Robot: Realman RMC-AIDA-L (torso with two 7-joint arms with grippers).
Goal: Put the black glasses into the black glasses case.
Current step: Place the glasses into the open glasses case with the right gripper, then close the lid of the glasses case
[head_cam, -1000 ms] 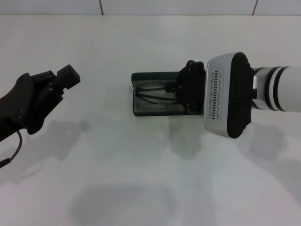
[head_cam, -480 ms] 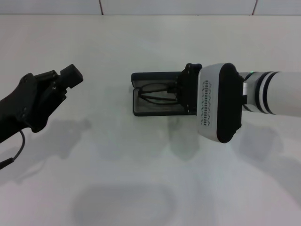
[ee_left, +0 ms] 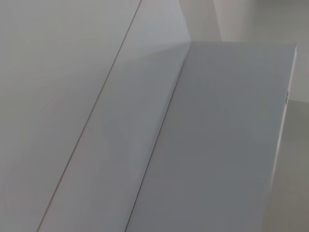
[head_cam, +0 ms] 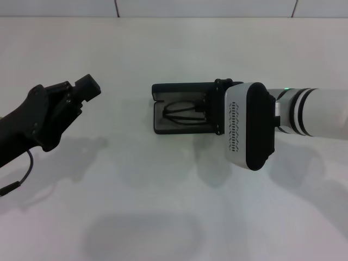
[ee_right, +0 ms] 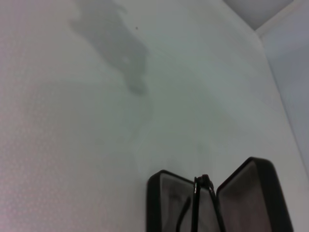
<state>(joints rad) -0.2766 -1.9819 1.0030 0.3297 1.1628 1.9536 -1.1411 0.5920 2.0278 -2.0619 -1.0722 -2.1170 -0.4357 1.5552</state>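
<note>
Head view: glasses lie in the open case, with one arm on each side of it.

From the left, the left gripper (head_cam: 81,89) hangs above the white table (head_cam: 163,206), well apart from the case, and its fingers are closed. At centre the black glasses case (head_cam: 179,111) lies open, lid raised at the far side, with the black glasses (head_cam: 182,109) folded inside its tray. On the right, the right gripper (head_cam: 209,111) sits over the case's right end at the glasses; its fingers are nearly closed.
</note>
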